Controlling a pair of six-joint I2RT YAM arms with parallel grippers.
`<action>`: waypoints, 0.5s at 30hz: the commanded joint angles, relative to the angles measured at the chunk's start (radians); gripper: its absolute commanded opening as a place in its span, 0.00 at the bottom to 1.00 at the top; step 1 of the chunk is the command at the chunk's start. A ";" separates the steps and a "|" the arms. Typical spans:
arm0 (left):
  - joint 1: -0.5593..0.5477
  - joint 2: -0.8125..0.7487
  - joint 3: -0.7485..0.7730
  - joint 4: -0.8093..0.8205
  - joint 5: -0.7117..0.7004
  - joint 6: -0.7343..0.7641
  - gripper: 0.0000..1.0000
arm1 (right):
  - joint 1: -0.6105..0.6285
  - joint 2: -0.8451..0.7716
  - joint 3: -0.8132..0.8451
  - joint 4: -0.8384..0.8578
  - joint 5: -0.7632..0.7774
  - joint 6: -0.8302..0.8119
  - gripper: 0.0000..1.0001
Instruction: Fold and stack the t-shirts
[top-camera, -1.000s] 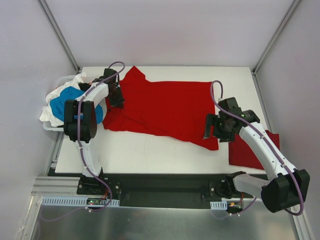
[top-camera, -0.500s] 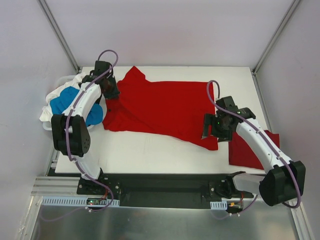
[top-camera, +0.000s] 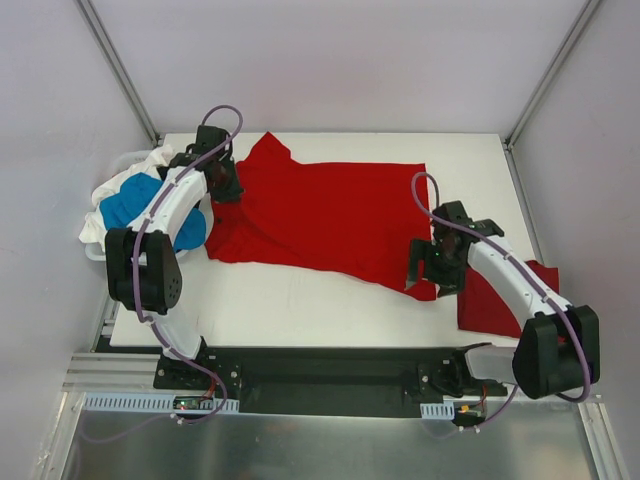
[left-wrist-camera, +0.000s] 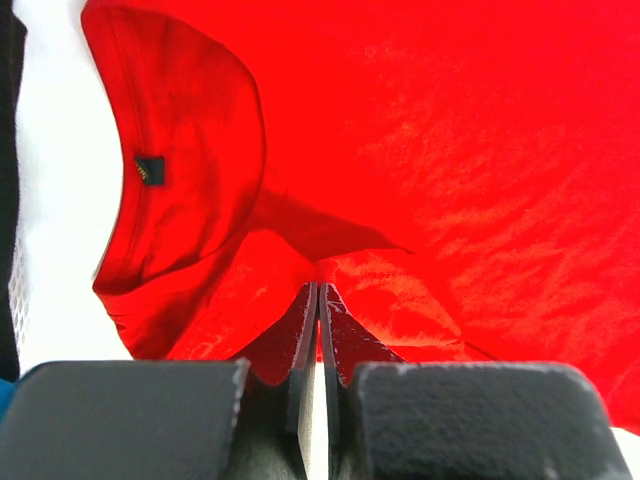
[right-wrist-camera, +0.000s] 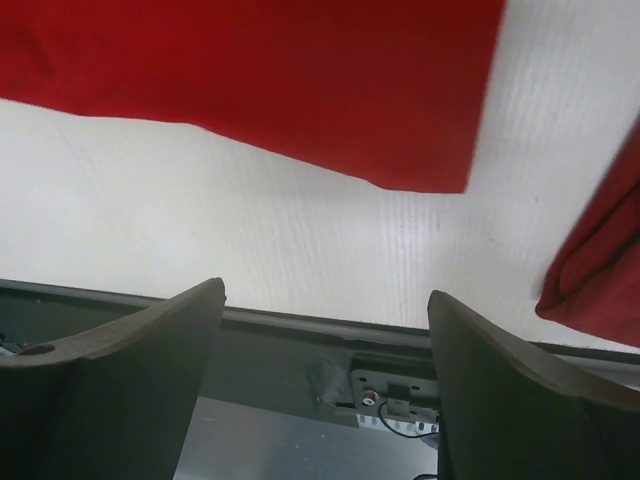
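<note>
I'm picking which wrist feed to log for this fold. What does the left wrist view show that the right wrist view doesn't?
Left wrist only: the neck opening and label of the spread red shirt, with the left gripper shut on its cloth. Right wrist only: the shirt's near corner, a folded red shirt, the right gripper open. Both: that shirt on the white table.

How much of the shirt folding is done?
One red shirt already lies folded at the right edge of the table. A second red shirt is spread flat. The left gripper is shut on it near the collar, and the open right gripper hovers by its near right corner. It is not folded yet. A heap of blue and white shirts waits on the left.
</note>
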 joint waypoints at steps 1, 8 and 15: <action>-0.012 -0.050 -0.020 -0.024 -0.024 -0.019 0.00 | -0.116 -0.100 -0.117 0.031 -0.042 -0.023 0.86; -0.019 -0.083 -0.058 -0.027 -0.024 -0.025 0.00 | -0.337 -0.182 -0.284 0.264 -0.297 0.046 0.81; -0.021 -0.152 -0.144 -0.036 -0.049 -0.046 0.00 | -0.477 -0.177 -0.338 0.444 -0.519 0.112 0.80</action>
